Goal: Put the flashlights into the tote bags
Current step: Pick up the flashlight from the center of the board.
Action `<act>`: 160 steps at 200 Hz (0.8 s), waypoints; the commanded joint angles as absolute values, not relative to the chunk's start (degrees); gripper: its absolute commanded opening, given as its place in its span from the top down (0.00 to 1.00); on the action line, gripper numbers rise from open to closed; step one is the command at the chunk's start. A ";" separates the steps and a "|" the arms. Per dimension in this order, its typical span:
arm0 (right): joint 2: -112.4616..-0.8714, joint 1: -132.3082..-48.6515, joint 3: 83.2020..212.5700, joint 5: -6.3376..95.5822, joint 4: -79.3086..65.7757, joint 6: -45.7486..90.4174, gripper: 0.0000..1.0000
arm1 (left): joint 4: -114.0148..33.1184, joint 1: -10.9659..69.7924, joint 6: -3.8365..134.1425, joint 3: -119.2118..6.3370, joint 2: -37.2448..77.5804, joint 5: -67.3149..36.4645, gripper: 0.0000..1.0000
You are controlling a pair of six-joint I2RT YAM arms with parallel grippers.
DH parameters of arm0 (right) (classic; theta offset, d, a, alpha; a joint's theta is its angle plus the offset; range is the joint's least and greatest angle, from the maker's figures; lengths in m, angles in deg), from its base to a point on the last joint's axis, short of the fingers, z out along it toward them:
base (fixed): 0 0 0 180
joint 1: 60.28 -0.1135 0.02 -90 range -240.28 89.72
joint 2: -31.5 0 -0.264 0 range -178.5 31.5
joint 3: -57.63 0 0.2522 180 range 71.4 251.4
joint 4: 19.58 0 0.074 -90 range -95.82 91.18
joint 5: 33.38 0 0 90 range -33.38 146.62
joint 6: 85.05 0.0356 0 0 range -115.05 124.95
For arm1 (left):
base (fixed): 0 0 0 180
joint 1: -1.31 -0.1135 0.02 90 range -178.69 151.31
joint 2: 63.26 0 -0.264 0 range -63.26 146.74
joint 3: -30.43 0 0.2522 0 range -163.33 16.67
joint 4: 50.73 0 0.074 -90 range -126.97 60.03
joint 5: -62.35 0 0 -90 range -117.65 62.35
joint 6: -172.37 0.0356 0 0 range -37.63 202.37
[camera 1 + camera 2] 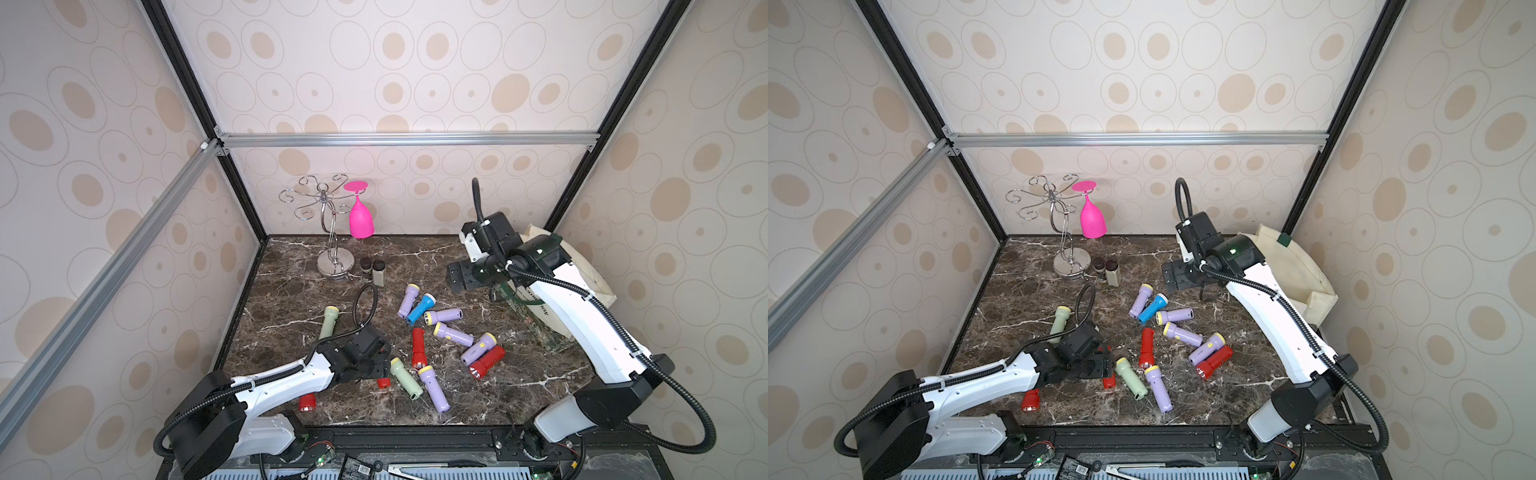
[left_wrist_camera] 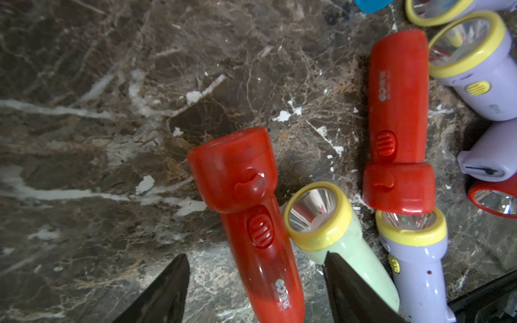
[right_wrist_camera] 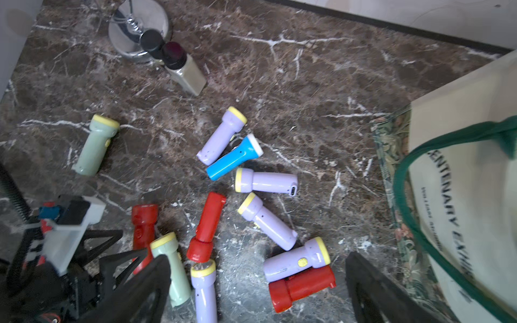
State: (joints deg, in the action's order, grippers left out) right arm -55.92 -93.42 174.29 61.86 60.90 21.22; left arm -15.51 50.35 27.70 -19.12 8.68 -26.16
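**A:** How far along are we?

**B:** Barely begun, we judge. About a dozen flashlights [image 1: 453, 334] lie on the bench [image 1: 291, 291], and we cannot see what the bag holds.

**A:** And the pincers?

**B:** The left pincer [image 2: 256, 254] stands apart, straddling a red flashlight [image 2: 246, 201] but not clamped on it. Further out, the right pincer [image 3: 258, 256] is wide apart and empty, near the cream tote bag [image 3: 461, 181] at the bench's far right corner.

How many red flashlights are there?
4: one red flashlight between the left gripper's jaws, one by the left arm, one mid-table, one beside a lilac flashlight. The tote bag may hide more.
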 commanded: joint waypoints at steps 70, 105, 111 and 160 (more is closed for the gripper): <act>-52.43 -100.95 163.62 56.74 53.93 27.43 0.01 | -15.96 54.60 23.83 -19.50 15.18 -29.03 0.42; -52.44 -100.88 163.55 56.68 53.42 26.88 0.01 | -15.95 55.71 23.84 -19.91 17.85 -30.33 0.47; -52.29 -100.82 163.21 56.56 53.12 27.04 0.01 | -15.96 55.78 23.71 -19.91 18.14 -30.46 0.48; -50.05 -100.87 159.23 55.39 51.14 28.31 0.01 | -15.60 56.12 22.21 -18.58 17.26 -31.41 0.63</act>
